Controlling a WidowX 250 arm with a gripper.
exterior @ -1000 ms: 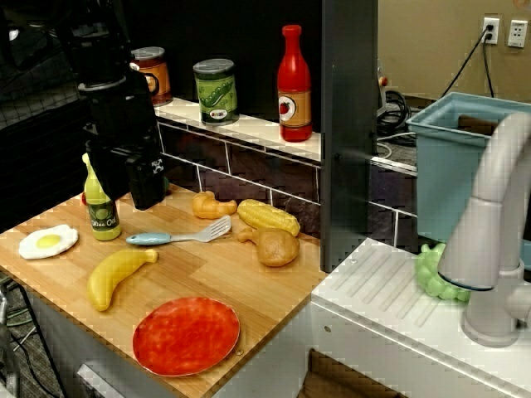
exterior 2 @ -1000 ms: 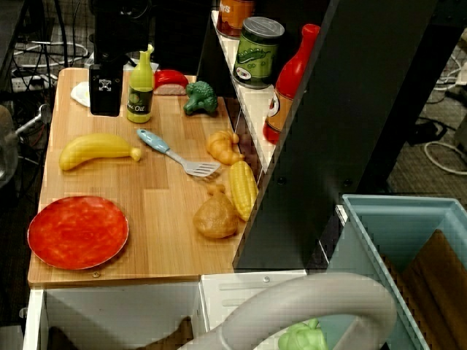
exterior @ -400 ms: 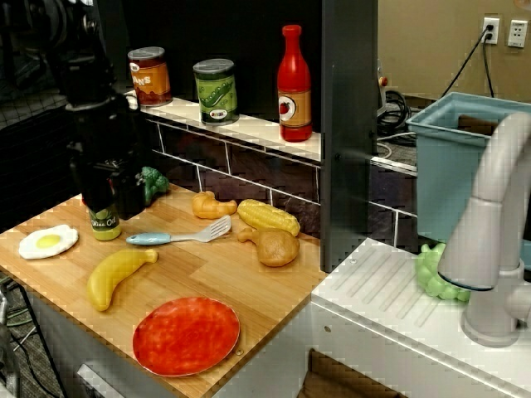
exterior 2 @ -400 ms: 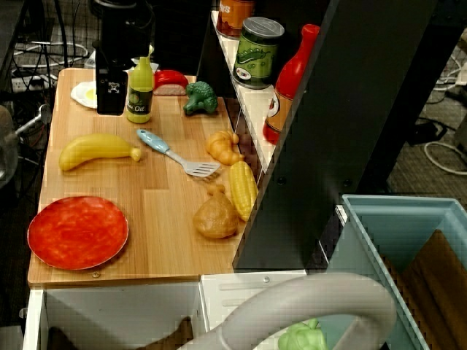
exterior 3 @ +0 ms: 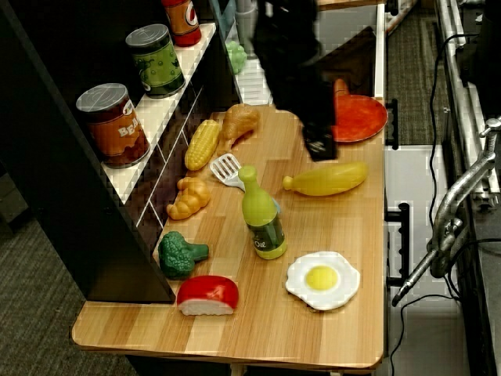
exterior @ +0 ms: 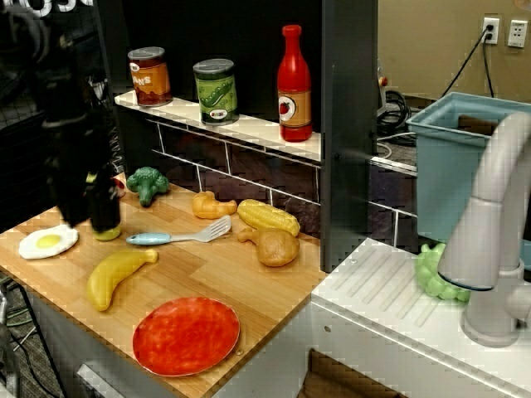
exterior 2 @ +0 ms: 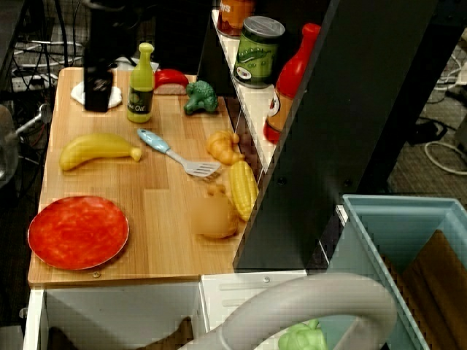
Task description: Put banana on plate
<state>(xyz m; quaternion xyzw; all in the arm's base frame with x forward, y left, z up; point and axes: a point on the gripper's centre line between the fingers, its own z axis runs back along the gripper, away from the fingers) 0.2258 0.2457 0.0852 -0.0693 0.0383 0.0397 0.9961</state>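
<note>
The front view hides the oil bottle (exterior 2: 140,82) behind the dark hand (exterior: 76,186), while the overhead view shows that bottle standing clear beside the hand, which covers part of the egg (exterior: 47,241) there. The rear view alone shows the red-and-white piece (exterior 3: 207,295) at the tabletop's (exterior: 241,282) far corner whole, with the broccoli (exterior 3: 180,254) just beside it. In no view can I tell how wide the hand stands (it is a black block each time), and nothing shows in its grip.

The banana (exterior: 114,275) is smooth, yellow and gently curved, its short stem pointing toward the spatula (exterior: 178,235). It lies flat on the wood between the egg and the plate (exterior: 186,335), near the plate but not touching it. The plate is round, mottled red-orange, at the tabletop's front edge.
</note>
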